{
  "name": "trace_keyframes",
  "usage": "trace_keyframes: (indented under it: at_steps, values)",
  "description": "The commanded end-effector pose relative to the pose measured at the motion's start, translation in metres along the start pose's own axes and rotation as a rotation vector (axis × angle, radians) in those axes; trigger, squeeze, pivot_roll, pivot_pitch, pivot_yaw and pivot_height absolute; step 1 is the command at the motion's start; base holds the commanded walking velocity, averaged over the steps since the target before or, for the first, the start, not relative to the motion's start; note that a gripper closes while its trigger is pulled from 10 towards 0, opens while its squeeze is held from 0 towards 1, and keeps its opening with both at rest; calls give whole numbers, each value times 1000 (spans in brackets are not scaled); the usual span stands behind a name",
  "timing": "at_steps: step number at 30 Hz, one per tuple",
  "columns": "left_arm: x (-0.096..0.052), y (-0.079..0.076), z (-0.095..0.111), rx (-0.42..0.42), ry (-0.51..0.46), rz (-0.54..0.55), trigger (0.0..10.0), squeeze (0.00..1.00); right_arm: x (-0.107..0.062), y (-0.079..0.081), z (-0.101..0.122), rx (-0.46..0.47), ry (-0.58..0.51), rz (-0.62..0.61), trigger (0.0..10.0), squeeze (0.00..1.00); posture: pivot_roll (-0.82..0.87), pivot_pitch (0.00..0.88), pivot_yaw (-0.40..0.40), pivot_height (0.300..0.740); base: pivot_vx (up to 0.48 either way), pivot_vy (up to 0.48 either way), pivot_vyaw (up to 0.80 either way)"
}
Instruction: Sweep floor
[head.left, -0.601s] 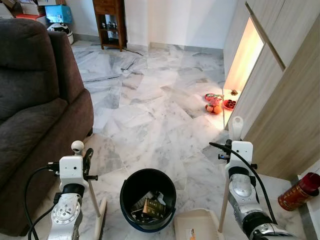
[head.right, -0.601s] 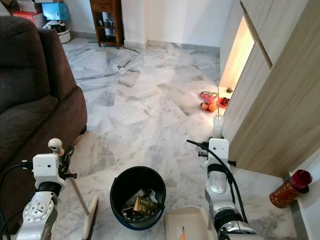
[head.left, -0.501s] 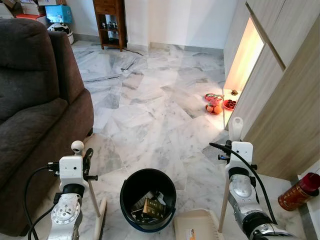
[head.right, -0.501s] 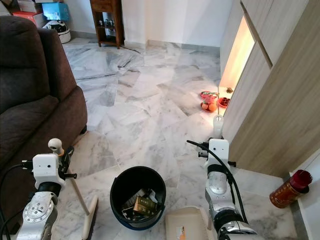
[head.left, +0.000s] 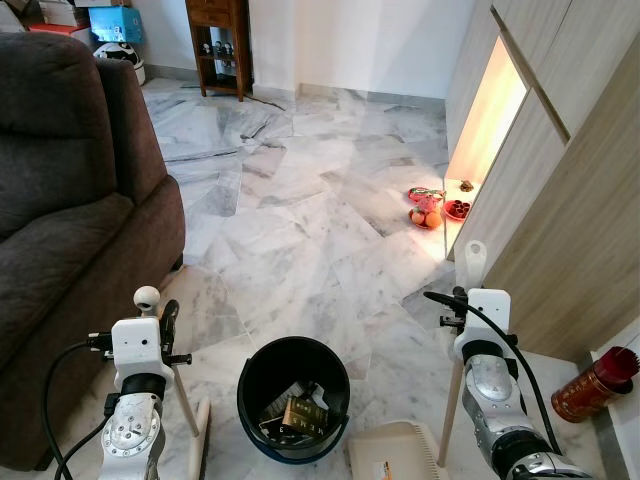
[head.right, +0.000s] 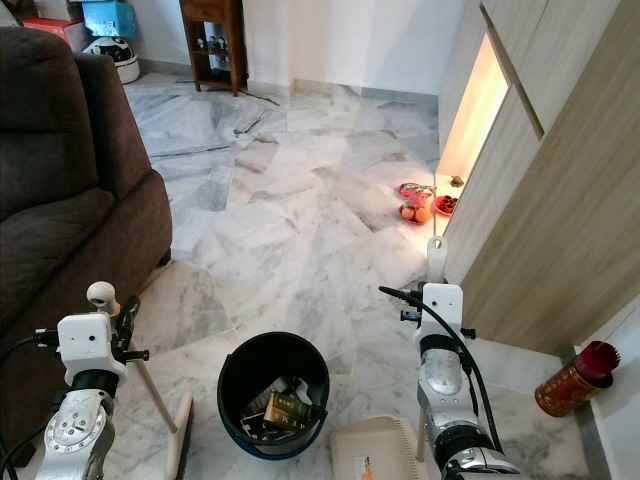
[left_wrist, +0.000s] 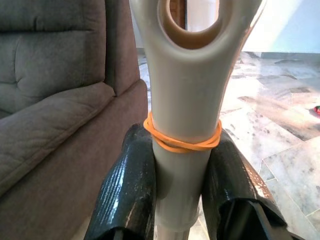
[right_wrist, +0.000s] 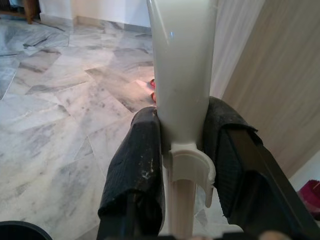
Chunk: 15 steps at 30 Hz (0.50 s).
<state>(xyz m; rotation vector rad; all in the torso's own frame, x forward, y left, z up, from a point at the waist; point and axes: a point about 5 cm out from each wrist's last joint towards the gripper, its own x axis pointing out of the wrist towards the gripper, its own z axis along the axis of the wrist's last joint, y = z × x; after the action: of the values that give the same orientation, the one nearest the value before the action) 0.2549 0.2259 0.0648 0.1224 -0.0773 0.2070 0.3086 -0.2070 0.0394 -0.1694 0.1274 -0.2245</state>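
Two silver arms, white wrist boxes, looping black cables, textured black pincer fingers (left_wrist: 131, 190).

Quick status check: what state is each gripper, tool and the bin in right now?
Left gripper: shut on broom handle.
Right gripper: shut on dustpan handle.
Broom: head on floor.
Dustpan: resting on floor.
Bin: upright, rubbish inside.

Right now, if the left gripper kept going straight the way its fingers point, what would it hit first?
Probably the far white wall or the wooden cabinet by it. The left gripper, shut on the cream plastic broom handle, points ahead, past the dark brown armchair's right side, over the marble floor beside it.
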Motion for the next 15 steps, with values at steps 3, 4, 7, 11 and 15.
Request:
trace_keyframes:
  at_steps: [3, 4, 7, 11, 15]
  values:
    - [-1, 0, 4, 0, -40, 7, 10000, 0, 2, -9, 4, 3, -24, -16, 10000, 0, 150, 0, -92, 740, 0, 0, 0]
    - [-2, 0, 3, 1, -37, 7, 10000, 0, 1, -10, 3, 4, -25, -19, 10000, 0, 150, 0, -92, 740, 0, 0, 0]
    - [-2, 0, 2, 1, -33, 2, 10000, 0, 0, -13, 1, 3, -21, -30, 10000, 0, 149, 0, -90, 740, 0, 0, 0]
    - [-1, 0, 1, 3, -30, -5, 10000, 0, -1, -14, -1, 2, -18, -35, 10000, 0, 146, 0, -83, 740, 0, 0, 0]
    - [0, -1, 1, 4, -32, -14, 10000, 0, -2, -16, -3, 2, -13, -40, 10000, 0, 147, 0, -81, 740, 0, 0, 0]
